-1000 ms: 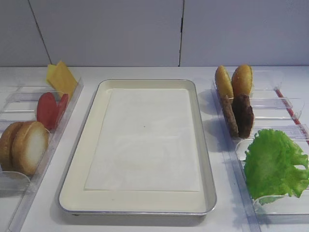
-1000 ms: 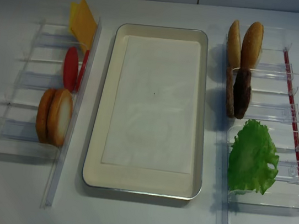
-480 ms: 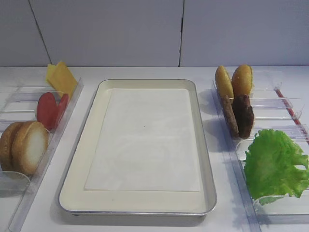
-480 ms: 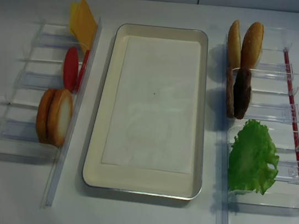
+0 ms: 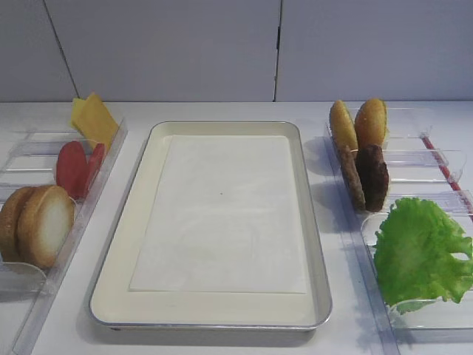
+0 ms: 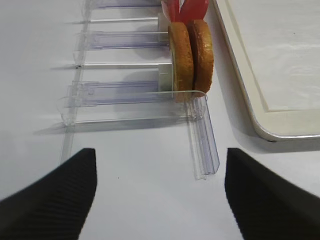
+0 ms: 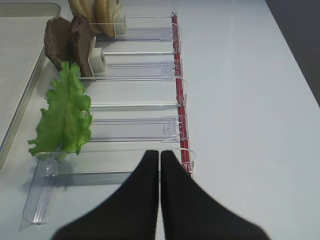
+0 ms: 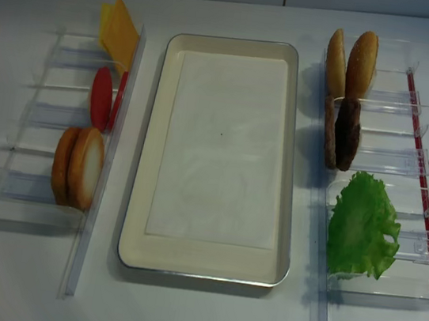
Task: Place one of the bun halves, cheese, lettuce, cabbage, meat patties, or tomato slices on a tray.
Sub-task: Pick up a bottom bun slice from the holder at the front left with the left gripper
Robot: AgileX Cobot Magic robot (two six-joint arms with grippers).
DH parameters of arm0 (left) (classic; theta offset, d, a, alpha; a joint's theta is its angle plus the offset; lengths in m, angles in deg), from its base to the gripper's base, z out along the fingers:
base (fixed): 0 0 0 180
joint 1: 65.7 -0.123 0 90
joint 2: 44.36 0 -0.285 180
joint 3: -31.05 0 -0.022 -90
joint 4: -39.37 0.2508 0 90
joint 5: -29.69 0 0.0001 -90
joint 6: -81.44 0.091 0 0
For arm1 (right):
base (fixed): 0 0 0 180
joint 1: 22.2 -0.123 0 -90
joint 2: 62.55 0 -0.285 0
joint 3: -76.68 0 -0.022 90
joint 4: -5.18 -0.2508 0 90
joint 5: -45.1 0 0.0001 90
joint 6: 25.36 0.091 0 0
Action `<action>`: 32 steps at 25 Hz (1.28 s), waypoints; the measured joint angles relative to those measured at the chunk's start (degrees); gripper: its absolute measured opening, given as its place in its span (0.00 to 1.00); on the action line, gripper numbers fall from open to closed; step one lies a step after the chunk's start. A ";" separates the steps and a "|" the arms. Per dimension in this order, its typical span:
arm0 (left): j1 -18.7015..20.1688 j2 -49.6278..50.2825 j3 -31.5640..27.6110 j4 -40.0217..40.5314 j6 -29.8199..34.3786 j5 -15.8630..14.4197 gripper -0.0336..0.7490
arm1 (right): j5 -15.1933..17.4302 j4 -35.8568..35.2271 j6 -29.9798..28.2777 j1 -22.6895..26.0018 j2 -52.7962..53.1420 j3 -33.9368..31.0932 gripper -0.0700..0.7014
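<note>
both pincers unmoved; tray (image 5: 118, 244) and lettuce (image 5: 421, 251) unchanged.

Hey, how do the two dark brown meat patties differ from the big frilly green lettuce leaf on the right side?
The two dark brown round meat patties are rough-surfaced discs; the frilly bright green lettuce leaf is thin with a ragged edge. The patties stand upright as a pair, the leaf is single. The patties sit farther back, the lettuce in the nearest slot. The leaf spreads wider than the patties. Both rest in the clear plastic holder right of the cream tray, not yet on it.
</note>
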 joint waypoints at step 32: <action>0.00 8.09 9.78 -2.96 1.33 -5.31 0.67 | -0.47 -3.34 1.92 0.00 0.00 0.00 0.91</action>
